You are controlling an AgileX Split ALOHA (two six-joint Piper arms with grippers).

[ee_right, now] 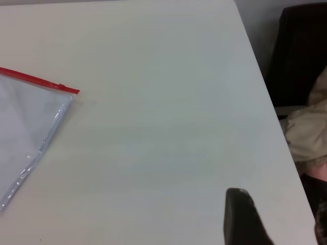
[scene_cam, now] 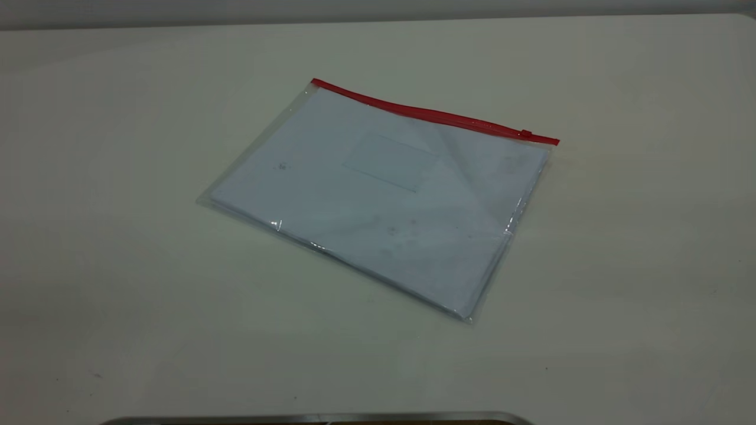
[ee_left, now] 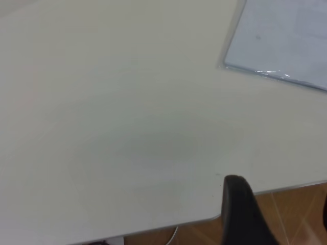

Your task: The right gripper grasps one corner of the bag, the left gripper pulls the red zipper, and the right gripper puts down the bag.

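Observation:
The bag (scene_cam: 384, 195) lies flat on the white table (scene_cam: 118, 265), a clear pouch with white sheets and a small pocket inside. The red zipper (scene_cam: 425, 112) runs along its far edge, with the slider tab (scene_cam: 525, 134) near the right end. The corner of the bag (scene_cam: 552, 141) at that end also shows in the right wrist view (ee_right: 74, 92). No gripper shows in the exterior view. The left gripper (ee_left: 278, 204) is open and empty over the table's edge, well apart from the bag's near corner (ee_left: 227, 64). The right gripper (ee_right: 278, 214) is open and empty, far from the bag.
The table's edge (ee_left: 168, 224) runs close under the left gripper, with wooden floor (ee_left: 296, 204) beyond. In the right wrist view a dark chair (ee_right: 301, 56) with beige cloth (ee_right: 309, 127) stands past the table's side edge. A metal rim (scene_cam: 319, 418) lies at the near edge.

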